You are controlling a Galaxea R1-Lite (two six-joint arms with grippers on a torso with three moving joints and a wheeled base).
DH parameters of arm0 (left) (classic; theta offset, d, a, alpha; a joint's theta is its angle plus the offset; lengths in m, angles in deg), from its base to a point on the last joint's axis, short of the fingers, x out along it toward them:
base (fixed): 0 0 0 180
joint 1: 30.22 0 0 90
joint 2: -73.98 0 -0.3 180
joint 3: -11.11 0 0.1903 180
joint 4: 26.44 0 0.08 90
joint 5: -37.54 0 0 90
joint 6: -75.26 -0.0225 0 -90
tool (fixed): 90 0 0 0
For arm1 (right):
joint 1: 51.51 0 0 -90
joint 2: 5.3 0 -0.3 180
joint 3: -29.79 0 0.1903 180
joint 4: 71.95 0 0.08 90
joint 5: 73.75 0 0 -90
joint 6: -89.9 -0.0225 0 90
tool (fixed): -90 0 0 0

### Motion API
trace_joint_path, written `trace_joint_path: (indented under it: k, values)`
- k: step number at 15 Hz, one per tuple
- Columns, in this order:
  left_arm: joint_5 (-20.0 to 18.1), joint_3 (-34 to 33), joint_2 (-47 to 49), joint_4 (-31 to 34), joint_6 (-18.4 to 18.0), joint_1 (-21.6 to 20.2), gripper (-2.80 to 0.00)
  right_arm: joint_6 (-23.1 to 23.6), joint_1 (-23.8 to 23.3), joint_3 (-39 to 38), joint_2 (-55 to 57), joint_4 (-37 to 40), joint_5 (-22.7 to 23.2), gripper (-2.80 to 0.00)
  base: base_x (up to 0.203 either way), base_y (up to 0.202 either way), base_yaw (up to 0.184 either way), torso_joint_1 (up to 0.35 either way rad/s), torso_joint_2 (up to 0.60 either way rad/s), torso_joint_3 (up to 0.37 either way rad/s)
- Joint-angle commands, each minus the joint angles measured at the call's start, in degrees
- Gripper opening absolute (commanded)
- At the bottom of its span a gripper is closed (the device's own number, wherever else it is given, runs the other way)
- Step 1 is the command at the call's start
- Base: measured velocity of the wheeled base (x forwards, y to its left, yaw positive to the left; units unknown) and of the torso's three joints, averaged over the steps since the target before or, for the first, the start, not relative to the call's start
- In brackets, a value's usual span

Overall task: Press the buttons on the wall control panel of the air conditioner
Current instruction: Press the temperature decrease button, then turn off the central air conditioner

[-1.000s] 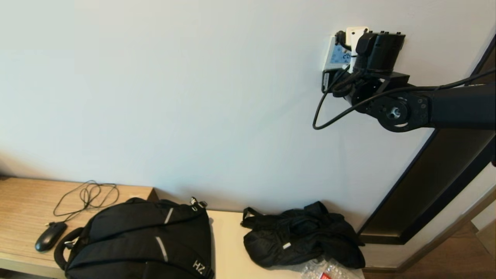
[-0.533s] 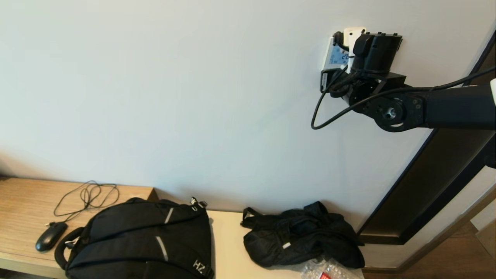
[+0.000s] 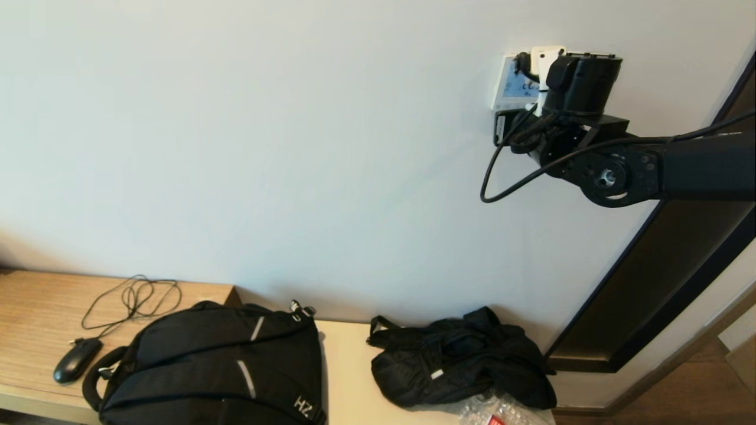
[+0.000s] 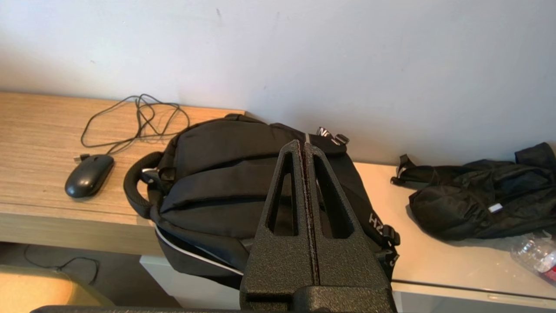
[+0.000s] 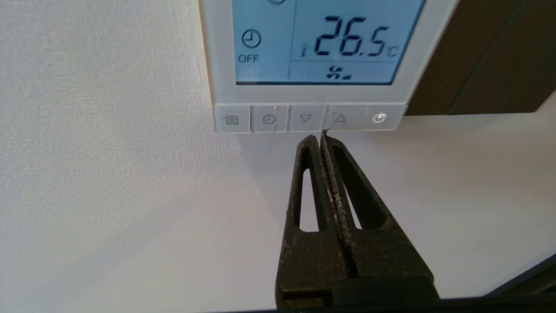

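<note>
The white wall control panel (image 5: 312, 93) has a lit pale blue screen (image 5: 325, 43) reading 26.5. Its row of buttons (image 5: 306, 118) runs along the bottom strip. My right gripper (image 5: 320, 135) is shut and empty. Its tips sit just under the strip, between the down-arrow button and the up-arrow button (image 5: 339, 118); I cannot tell if they touch. In the head view the right wrist (image 3: 582, 79) covers part of the panel (image 3: 509, 85). My left gripper (image 4: 302, 144) is shut and empty, held nearly level, with a black backpack (image 4: 217, 174) beyond and below its fingers.
A wooden bench (image 3: 35, 307) below holds a black mouse (image 3: 77, 360) with cable, a white top beside it holds a black bundle of cloth (image 3: 460, 360) and a plastic bottle (image 3: 496, 410), and the backpack lies across both. A dark frame (image 3: 667, 277) runs down the right. A dark brown surface (image 5: 486, 52) adjoins the panel.
The right wrist shifted slightly left, then back right and a little lower. More of the panel's screen shows in the head view now. Nothing on the bench has moved.
</note>
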Motion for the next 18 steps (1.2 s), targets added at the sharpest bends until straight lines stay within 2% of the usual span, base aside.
trace_joint_path:
  k: [1, 6, 13, 18]
  values:
    - [0.0, 0.0, -0.1, 0.0, 0.0, 0.0, -2.8, 0.1, -0.1, -2.9, -4.2, -0.5, -0.1, -2.8, 0.0, 0.0, 0.0, 0.0, 0.0, 0.0]
    - [0.0, 0.0, -0.1, 0.0, 0.0, 0.0, -2.8, 0.0, -0.6, -15.4, -18.1, -1.0, -0.1, -2.8, 0.0, 0.0, 0.0, 0.0, 0.0, 0.0]
    - [0.0, 0.0, -0.1, 0.0, 0.0, 0.0, -2.8, 0.7, -5.8, -41.2, -47.0, -0.3, 0.6, -2.8, 0.0, 0.0, 0.0, 0.0, 0.0, 0.0]
    - [0.0, 0.0, -0.1, 0.0, 0.0, 0.0, -2.8, 0.5, -7.2, -61.3, -64.4, -0.1, -0.7, -2.8, 0.0, 0.0, 0.0, 0.0, 0.0, 0.0]
